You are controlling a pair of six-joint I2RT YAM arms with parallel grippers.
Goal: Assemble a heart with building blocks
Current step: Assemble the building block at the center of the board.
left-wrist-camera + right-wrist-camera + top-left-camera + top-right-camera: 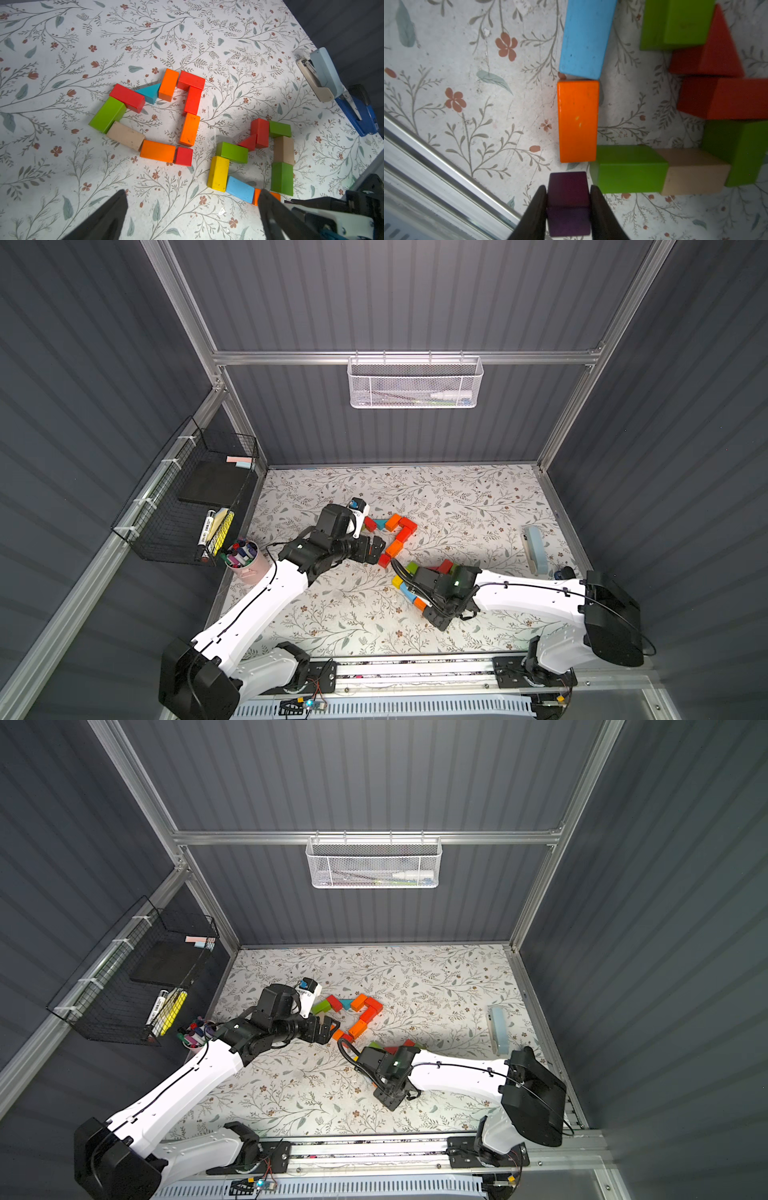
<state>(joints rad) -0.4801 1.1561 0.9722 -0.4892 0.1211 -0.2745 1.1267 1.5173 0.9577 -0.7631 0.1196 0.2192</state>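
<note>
The building blocks lie in two loops on the flowered table. One loop of red, orange, green, tan and teal blocks [190,129] [401,531] is on the left. A second loop of red, green, tan, yellow, blue and orange blocks [282,150] lies beside it, mostly under my right wrist in both top views. My left gripper [192,193] [376,549] hangs open over bare table near the first loop, holding nothing. My right gripper [568,188] [434,616] is shut on a purple block [568,199], just short of the end of the orange block [578,120] and beside a green block [631,168].
A light blue stapler [536,549] and a dark blue one [357,112] lie at the table's right edge. A pink cup of markers [245,560] stands at the left edge below a black wire basket [187,506]. An aluminium rail [436,166] runs along the front.
</note>
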